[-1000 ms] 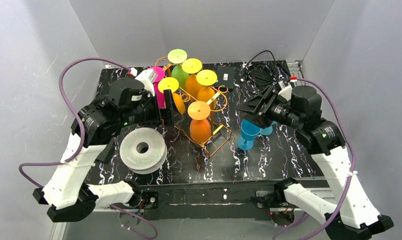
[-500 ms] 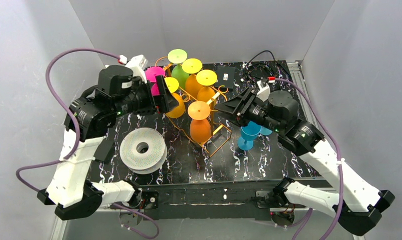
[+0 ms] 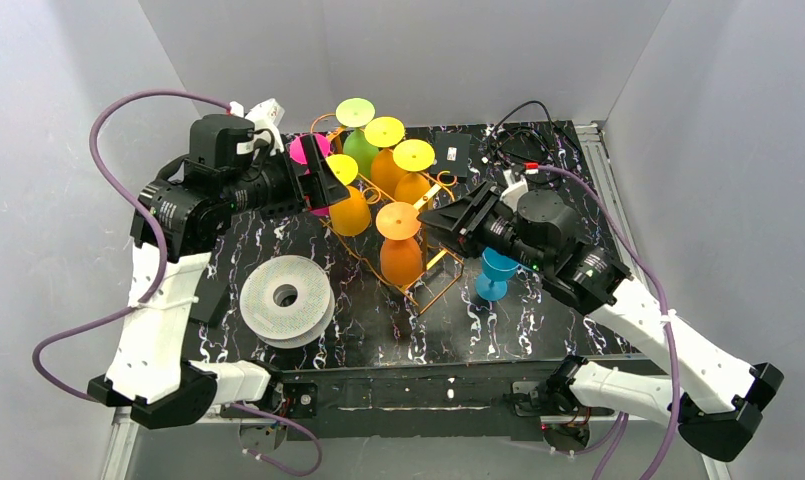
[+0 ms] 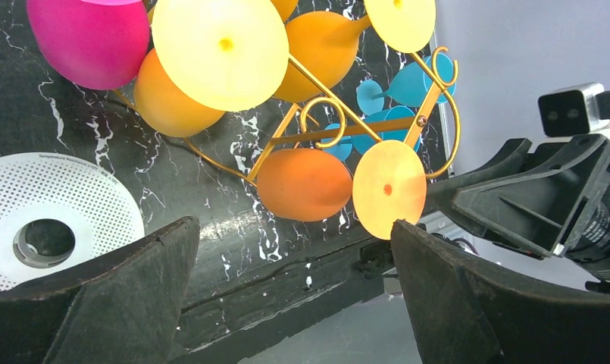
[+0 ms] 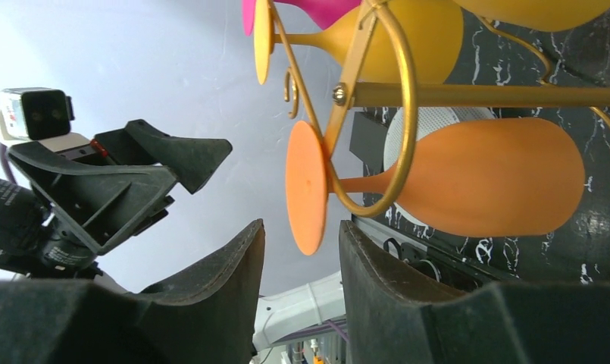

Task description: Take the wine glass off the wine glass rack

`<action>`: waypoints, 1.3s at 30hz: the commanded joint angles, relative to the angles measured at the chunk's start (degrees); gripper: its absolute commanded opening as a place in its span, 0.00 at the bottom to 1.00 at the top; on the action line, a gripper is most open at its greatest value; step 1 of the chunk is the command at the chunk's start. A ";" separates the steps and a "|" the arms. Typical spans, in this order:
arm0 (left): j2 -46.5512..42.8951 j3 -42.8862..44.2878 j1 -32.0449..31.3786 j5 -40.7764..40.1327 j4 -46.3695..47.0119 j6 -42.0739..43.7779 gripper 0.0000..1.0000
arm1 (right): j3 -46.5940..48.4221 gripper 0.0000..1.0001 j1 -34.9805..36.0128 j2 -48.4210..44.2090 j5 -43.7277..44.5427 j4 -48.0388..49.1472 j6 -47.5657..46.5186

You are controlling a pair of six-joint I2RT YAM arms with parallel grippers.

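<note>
The orange-gold wire rack (image 3: 441, 283) stands mid-table with several glasses hanging upside down in it. The front one is an orange wine glass (image 3: 400, 255). My right gripper (image 3: 430, 221) is open just right of that glass's round foot. In the right wrist view the foot (image 5: 307, 186) dips between my open fingertips (image 5: 250, 243), and its stem sits in a rack loop (image 5: 396, 98). My left gripper (image 3: 325, 186) is open and empty on the rack's left, by a yellow-orange glass (image 3: 349, 212). In the left wrist view the orange glass (image 4: 305, 184) lies beyond the wide-open jaws.
A white filament spool (image 3: 286, 298) lies at the front left. A blue glass (image 3: 496, 270) stands on the table right of the rack, under my right arm. A magenta glass (image 3: 303, 150) is behind my left gripper. A black box (image 3: 449, 155) and cables (image 3: 518, 142) lie at the back.
My right gripper has moved left from above the blue glass to the orange glass's foot. My left gripper has risen and drawn back along the rack's left side.
</note>
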 commanded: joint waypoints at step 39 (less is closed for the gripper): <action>-3.45 -2.52 1.68 4.93 0.95 0.84 0.98 | 1.96 0.15 5.19 2.88 7.14 1.16 1.99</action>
